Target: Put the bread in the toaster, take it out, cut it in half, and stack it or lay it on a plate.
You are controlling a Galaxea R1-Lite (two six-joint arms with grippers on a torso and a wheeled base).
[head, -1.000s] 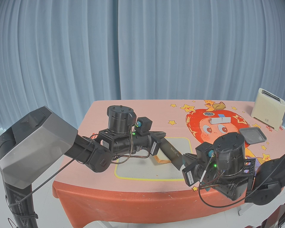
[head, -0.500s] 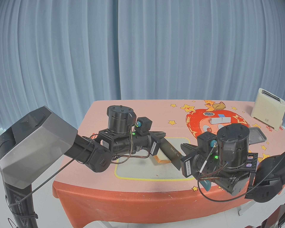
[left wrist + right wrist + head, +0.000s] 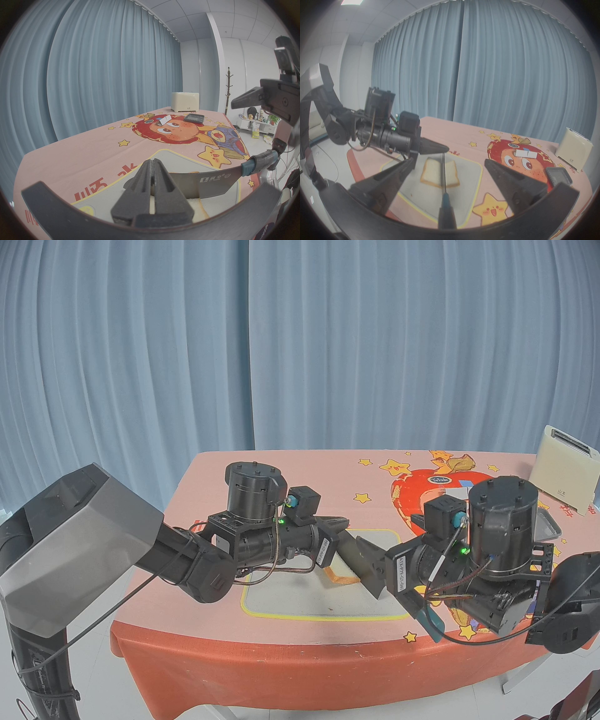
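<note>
Head view: the pale, brown-crusted slice of bread [image 3: 342, 579] lies on the grey, yellow-edged cutting mat [image 3: 287, 596]. The left pincer [image 3: 342, 529] hangs over the mat, and the cream box toaster [image 3: 565, 468] stands well beyond it.

Left wrist: that pincer's fingers are pressed together just above the slice. The steel knife with the teal handle [image 3: 212, 184] stands on edge across the slice. The dark grey rectangular plate [image 3: 193, 117] sits far past the mat.

Right wrist: the right pincer [image 3: 448, 164] gapes wide on either side of the knife, gripping nothing.

We judge this to be the cutting step. The next move calls for closing on the handle and pressing straight down.
</note>
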